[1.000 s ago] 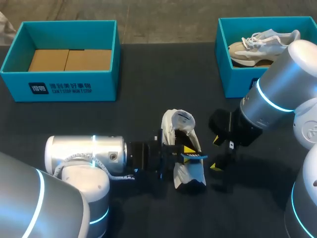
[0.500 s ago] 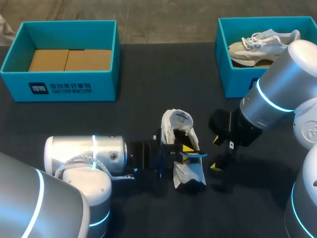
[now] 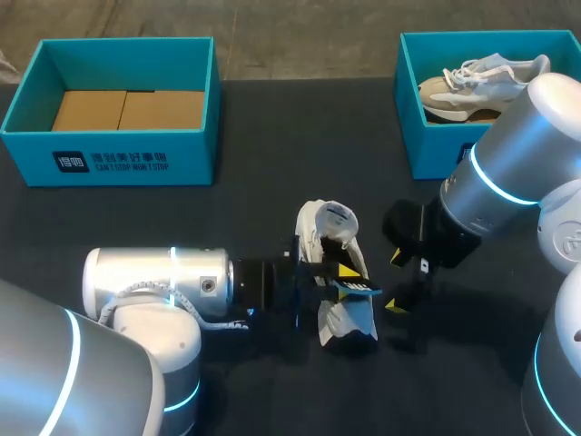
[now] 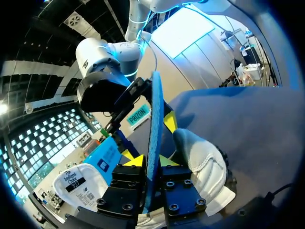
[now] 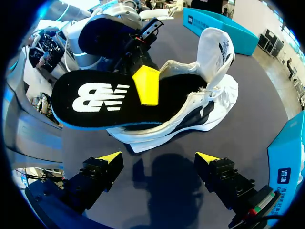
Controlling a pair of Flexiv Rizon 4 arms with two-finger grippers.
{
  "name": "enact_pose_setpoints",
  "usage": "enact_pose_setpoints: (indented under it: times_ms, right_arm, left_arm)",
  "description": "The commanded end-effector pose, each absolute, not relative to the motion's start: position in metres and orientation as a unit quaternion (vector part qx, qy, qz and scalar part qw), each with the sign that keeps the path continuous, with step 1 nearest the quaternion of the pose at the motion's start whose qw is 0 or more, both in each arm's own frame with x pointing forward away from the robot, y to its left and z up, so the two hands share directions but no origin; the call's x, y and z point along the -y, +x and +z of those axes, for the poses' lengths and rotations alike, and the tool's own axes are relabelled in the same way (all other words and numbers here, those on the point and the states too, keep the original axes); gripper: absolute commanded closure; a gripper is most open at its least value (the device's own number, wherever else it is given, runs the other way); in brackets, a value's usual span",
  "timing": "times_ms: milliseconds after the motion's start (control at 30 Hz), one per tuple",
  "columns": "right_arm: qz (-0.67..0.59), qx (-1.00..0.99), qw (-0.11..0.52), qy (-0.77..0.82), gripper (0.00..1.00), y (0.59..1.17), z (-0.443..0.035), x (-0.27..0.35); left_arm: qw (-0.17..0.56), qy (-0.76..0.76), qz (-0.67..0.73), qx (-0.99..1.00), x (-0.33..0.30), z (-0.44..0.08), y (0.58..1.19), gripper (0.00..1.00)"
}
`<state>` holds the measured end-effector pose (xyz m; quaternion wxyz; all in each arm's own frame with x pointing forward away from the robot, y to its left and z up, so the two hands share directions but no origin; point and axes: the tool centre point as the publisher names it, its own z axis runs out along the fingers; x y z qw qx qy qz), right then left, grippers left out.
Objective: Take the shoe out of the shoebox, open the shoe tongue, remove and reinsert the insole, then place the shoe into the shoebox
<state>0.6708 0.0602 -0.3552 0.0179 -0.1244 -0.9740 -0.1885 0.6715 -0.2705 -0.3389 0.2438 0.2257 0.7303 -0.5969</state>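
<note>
A: Shoe [image 3: 349, 320] first. Where is it?

B: Out on the bench [image 3: 272, 136], about midway along, nearer the front edge than the far one. It is white, and its tongue [image 3: 329, 220] is pulled up and open.

A: And the insole [image 5: 95, 100]?

B: Its top is black and its underside blue. One end lies over the shoe's opening and the other sticks out past the shoe. The left gripper [image 4: 149, 161] comes in low from the left edge and pinches it, one yellow tip on each face.

A: The right gripper [image 5: 159, 157]?

B: It hangs just beside the shoe on the right, touching nothing. Its fingers are spread wide over the bare bench.

A: The shoebox [image 3: 113, 150]?

B: It is at the far left corner, well apart from the shoe, with only brown cardboard [image 3: 127, 109] inside. A second box [image 3: 427, 145] stands at the far right corner and holds another pale shoe [image 3: 472, 82].
</note>
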Motion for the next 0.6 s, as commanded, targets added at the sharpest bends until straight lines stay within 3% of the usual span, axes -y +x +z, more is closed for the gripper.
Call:
enact_pose_setpoints:
  times_ms: [33, 467, 600]
  right_arm:
    - [-0.188, 0.974, 0.017, -0.125, 0.0, 0.67, -0.356, -0.061]
    - [-0.188, 0.974, 0.017, -0.125, 0.0, 0.67, -0.356, -0.061]
    - [-0.188, 0.974, 0.017, -0.125, 0.0, 0.67, -0.356, -0.061]
  left_arm:
    - [0.24, 0.231, -0.605, -0.723, 0.263, -0.335, 0.666, 0.85]
    - [0.238, 0.244, -0.618, -0.708, 0.266, -0.323, 0.652, 0.84]
    - [0.238, 0.248, -0.618, -0.707, 0.269, -0.32, 0.649, 0.93]
